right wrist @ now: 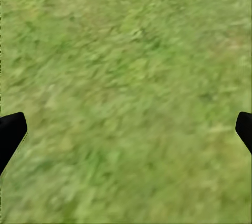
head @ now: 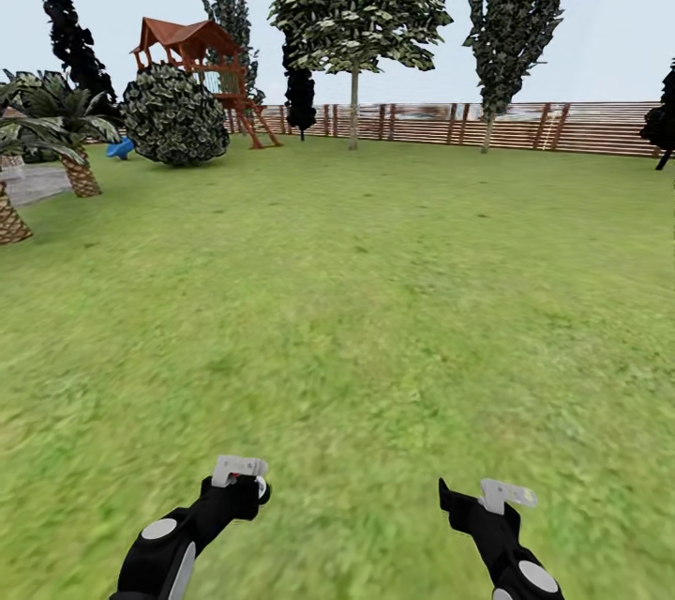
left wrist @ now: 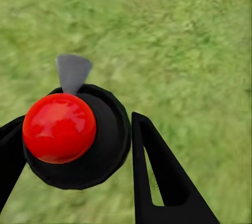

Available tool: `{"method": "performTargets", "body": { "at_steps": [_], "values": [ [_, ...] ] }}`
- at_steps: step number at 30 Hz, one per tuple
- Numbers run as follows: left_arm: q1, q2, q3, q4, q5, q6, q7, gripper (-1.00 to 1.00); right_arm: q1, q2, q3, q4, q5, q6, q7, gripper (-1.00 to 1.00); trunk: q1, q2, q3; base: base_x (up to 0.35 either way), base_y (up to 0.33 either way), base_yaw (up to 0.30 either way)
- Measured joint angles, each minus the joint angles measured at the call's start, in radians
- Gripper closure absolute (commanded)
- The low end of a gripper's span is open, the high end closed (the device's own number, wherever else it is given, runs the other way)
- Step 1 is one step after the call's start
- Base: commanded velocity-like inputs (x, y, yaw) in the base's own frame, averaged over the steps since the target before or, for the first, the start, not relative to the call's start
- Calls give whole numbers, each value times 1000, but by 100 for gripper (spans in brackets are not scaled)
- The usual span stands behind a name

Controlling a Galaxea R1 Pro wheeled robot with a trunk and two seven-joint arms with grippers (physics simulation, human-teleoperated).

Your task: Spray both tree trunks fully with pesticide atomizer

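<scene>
Looking over the lawn (head: pixel 375 319), the head view takes in several trees (head: pixel 354 103) by the fence (head: pixel 581 127), two palms (head: pixel 70 141), one bush (head: pixel 175 115) and one playhouse (head: pixel 192 47), all well away from both arms. The left wrist view gives more: the left gripper (left wrist: pixel 79 119) clasps the atomizer (left wrist: pixel 100 145), seen end-on as a dark round body with a red ball, touching both fingers (left wrist: pixel 163 182). The right gripper (right wrist: pixel 126 129) gapes wide over bare grass.
</scene>
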Motion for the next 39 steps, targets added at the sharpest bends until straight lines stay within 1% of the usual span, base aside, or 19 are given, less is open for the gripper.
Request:
{"method": "performTargets", "body": {
  "at_steps": [5,24,29,36,39],
  "values": [
    [0,-1,-6,1,-1,0,-1,100,7,0,0,-13,1,2,0,-100,0,0,0,342,0,-4],
    [0,0,-7,-1,0,0,2,100,8,0,4,-23,4,7,-1,-100,0,0,0,342,0,0],
    [0,0,-6,0,-5,11,5,100,8,1,5,-24,6,42,-1,-100,0,0,0,342,0,0],
    [-2,0,-6,5,-6,15,3,100,8,1,7,-24,6,50,-1,-100,0,0,0,342,0,0],
    [-3,0,-4,29,-4,12,2,100,8,0,8,-24,7,50,-1,-100,0,0,0,342,0,0]
  ]
}}
